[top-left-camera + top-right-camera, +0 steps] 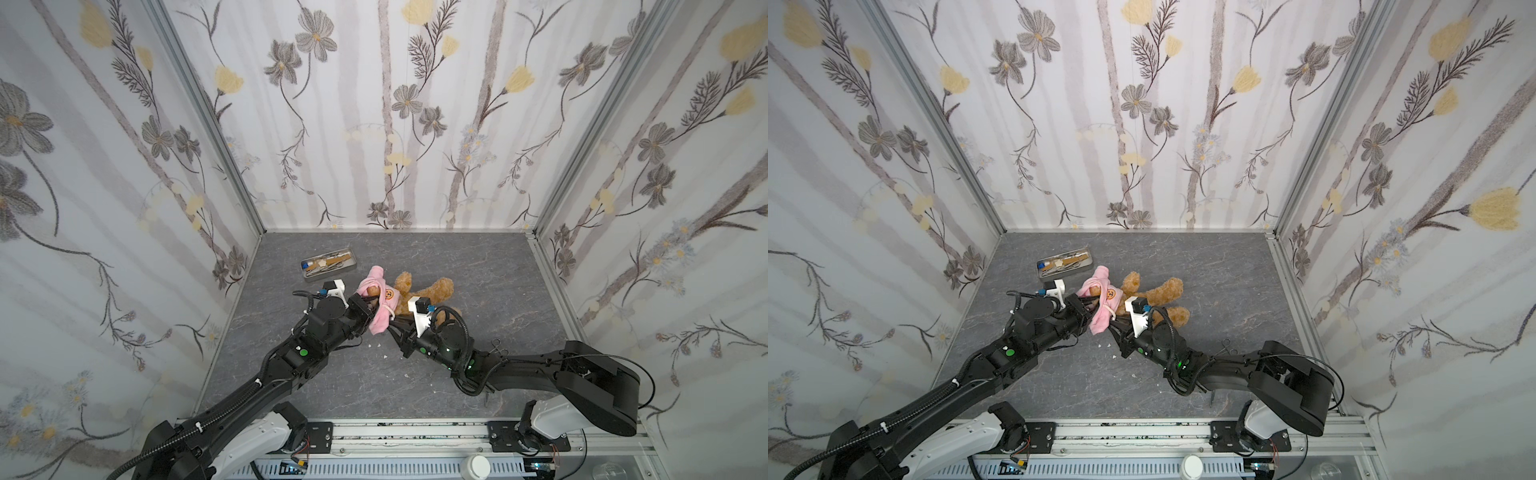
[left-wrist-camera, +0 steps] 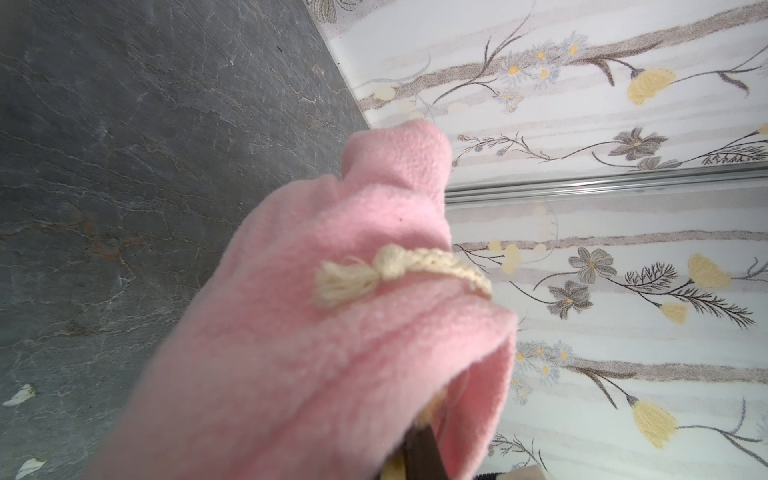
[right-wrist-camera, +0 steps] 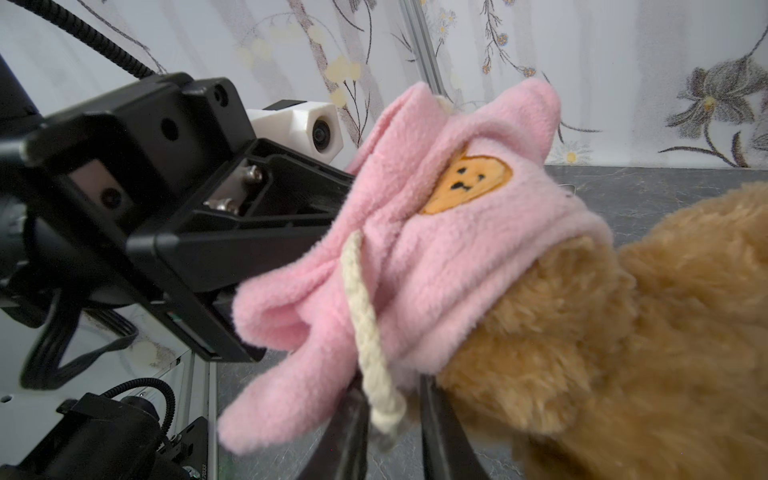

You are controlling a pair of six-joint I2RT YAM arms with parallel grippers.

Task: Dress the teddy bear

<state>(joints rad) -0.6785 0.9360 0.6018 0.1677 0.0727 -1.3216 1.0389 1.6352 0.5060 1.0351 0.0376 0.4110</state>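
Fingers of the left arm [image 3: 249,249] are pressed together and buried in the folds of the pink shirt [image 3: 436,249]. They seem to be clamped on it, though their tips are hidden by the fleece. The fingers of the right arm [image 3: 347,432] are held apart under the shirt's lower edge, and the tasselled end of a cream cord [image 3: 361,316] hangs between them. The shirt, marked with an orange bear-face emblem [image 3: 469,183], is drawn over what appears to be the head of the teddy bear [image 1: 419,291]. The bear is stretched out near the middle of the grey worktop [image 1: 415,374], its legs pointing right. A metal tray [image 1: 332,273] of small tools is seen just behind the shirt.
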